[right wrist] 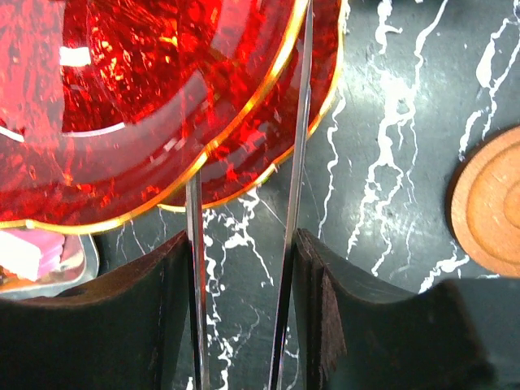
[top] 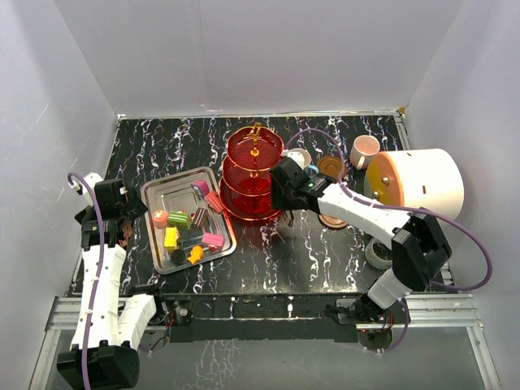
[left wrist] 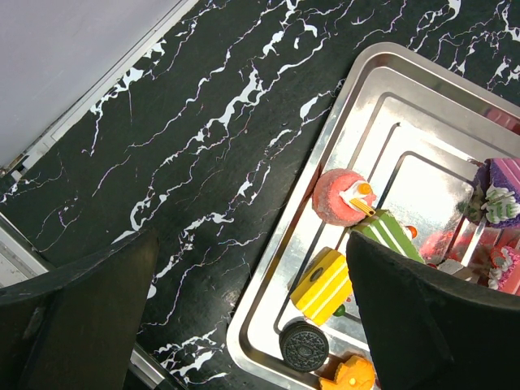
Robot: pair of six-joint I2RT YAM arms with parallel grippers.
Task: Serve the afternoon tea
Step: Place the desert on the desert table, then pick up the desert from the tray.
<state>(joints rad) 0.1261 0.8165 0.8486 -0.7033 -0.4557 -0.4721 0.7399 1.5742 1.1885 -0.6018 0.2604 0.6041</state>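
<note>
The three-tier stand (top: 253, 175) is found standing on the table (top: 325, 260), centre-far, immediately left of the right gripper (top: 279, 199). In the right wrist view its lower red rims (right wrist: 244, 175) are seen just beyond the fingertips (right wrist: 175, 268), whose jaws stand partly apart. Whether a rim is pinched cannot be told. The stand is upright, its long axis vertical along the gold rod (top: 255, 140), with the smallest tier uppermost. A saucer (right wrist: 487, 211) is noted to the right of the gripper. The right arm is folded at the near right and its forearm is stretched leftward to the stand. The left gripper (left wrist: 252, 244) is held wide open, empty, over the left rim of the tray (left wrist: 329, 154) holding the sweets (top: 191, 227).
</note>
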